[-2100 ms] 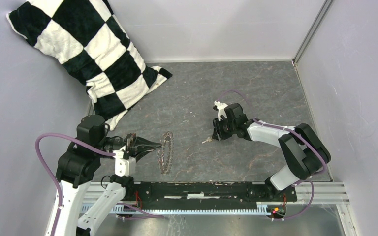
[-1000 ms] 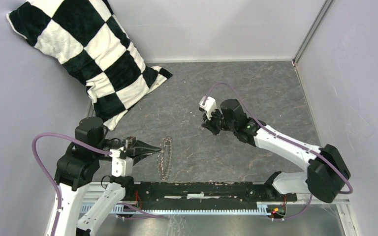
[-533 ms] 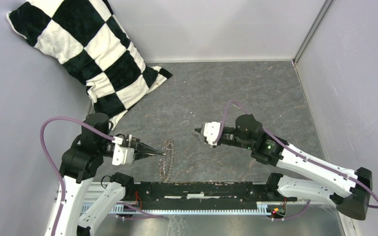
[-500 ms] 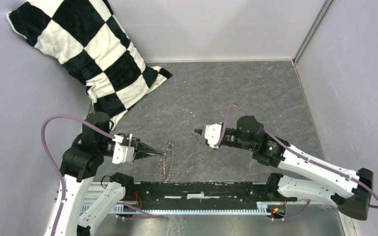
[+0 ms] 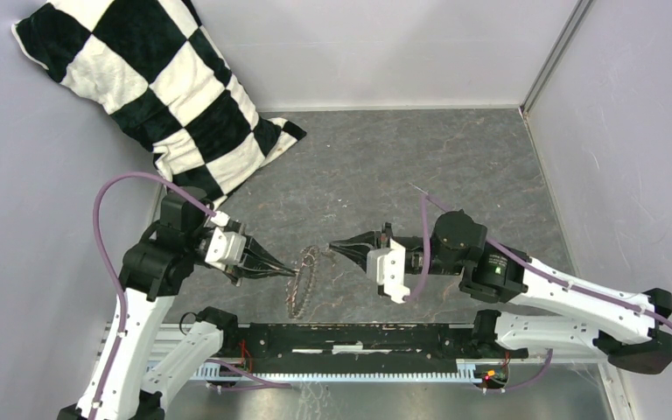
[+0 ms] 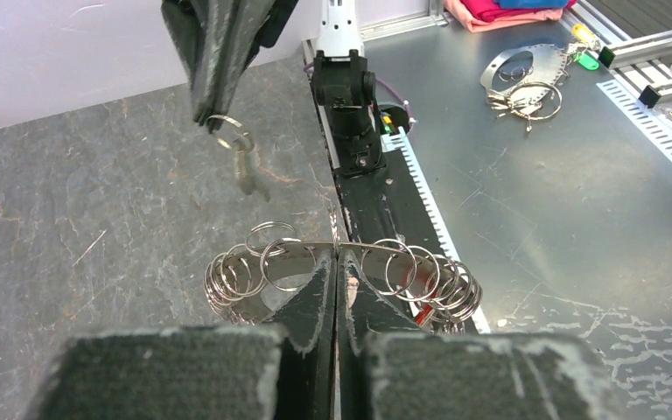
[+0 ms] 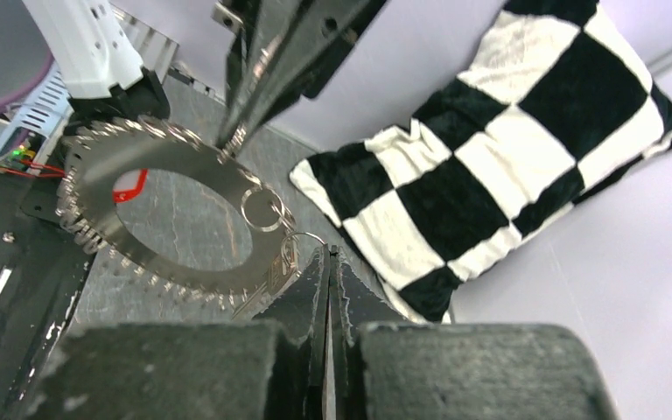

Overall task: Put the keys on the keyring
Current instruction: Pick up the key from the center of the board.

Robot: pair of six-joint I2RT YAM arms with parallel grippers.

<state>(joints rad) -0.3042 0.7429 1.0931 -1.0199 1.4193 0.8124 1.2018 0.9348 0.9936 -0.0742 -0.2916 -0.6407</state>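
Observation:
The keyring (image 5: 301, 282), a flat metal band strung with many small silver rings and a red tag (image 6: 422, 315), stands on edge in the near middle. My left gripper (image 5: 294, 273) is shut on its upper rim; in the left wrist view the jaws (image 6: 337, 252) pinch the band (image 6: 262, 262). My right gripper (image 5: 332, 248) faces it from the right, a short gap away, shut on a small split ring. The key (image 6: 247, 171) dangles from that ring. In the right wrist view the key (image 7: 271, 280) hangs beside my shut right gripper (image 7: 328, 252), just in front of the keyring (image 7: 166, 166).
A black-and-white chequered pillow (image 5: 153, 96) leans in the far left corner. Grey walls close in left, back and right. The black mounting rail (image 5: 350, 337) runs along the near edge. More rings lie on the metal bench (image 6: 525, 83) beyond the rail.
The right arm has swung from mid-table toward the near middle, turning to face left with the key. The left gripper still holds the keyring on edge.

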